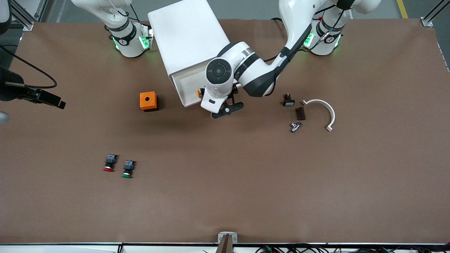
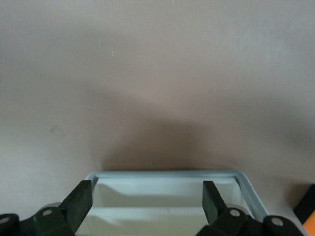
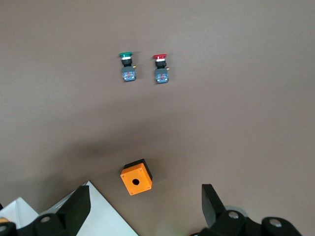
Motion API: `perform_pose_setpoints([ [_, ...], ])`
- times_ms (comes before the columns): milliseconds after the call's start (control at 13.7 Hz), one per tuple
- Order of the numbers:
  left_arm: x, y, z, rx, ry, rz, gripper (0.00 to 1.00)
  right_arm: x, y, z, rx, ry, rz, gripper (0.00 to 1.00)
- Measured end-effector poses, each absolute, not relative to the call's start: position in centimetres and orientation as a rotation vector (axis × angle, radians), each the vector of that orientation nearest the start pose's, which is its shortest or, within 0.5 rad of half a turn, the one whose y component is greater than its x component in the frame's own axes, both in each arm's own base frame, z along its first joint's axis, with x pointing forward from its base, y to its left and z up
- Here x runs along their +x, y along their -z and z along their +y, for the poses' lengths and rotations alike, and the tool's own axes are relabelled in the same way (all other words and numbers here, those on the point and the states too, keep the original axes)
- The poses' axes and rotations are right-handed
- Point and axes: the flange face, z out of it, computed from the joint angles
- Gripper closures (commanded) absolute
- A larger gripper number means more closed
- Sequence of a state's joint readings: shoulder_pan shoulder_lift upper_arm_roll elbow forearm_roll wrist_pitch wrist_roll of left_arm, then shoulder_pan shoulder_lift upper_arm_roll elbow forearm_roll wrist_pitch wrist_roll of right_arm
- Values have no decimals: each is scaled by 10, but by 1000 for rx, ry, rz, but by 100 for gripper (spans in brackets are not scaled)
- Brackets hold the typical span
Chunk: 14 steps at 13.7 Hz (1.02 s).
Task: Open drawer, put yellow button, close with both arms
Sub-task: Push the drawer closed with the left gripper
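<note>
Drawer (image 1: 188, 92): top tray of the white cabinet (image 1: 186, 35), pulled out toward the front camera; white floor and rim also show in the left wrist view (image 2: 170, 174).
Yellow button (image 1: 199, 92): lying in the open drawer, only its orange-yellow cap visible at the edge of the left arm's wrist; body hidden.
Left pincer (image 2: 147, 199): released, fingers (image 2: 78, 201) spread with nothing between them; held over the drawer's front edge.
Right pincer (image 3: 145, 204): released and empty; over the bench near the cabinet, orange box (image 3: 136, 177) below it. This arm is moving slowly.
Step in hand: judged to be just after the drop; the button is in and the drawer is not yet shut.
Next move: likely clear the left pincer off the tray, then bring both pincers against the drawer front and push it squarely in; uneven pressure could skew it.
Other items: red button (image 1: 109, 163) and green button (image 1: 128, 169) side by side nearer the front camera; small parts and a white curved piece (image 1: 325, 111) toward the left arm's end.
Hidden: most of the drawer interior and front in the front view, under the left arm; most of the right arm, cut off from the front view; the lower drawers.
</note>
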State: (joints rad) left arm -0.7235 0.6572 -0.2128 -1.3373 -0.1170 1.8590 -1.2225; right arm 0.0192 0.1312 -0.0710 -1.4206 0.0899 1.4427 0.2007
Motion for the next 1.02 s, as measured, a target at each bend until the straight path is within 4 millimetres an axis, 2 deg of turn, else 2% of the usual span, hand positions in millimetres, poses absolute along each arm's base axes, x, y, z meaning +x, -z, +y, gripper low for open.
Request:
perform_pose_setpoints([
  [219,421,-342,-576,-3070,-469,-532,0,580,-610,-39,-3041,-164,284,0],
  [365,410,-340,-581,-3066,-495,-513,0,580,-611,-45,-3044,-157,203,0],
  [804,379,-336,-597,-3041,-553,-519,0,582,-618,-43,-3095,-117,132,0],
  [1023,376,-334,-598,-3036,-558,-512,0,584,-627,-26,-3163,-61,76,0],
])
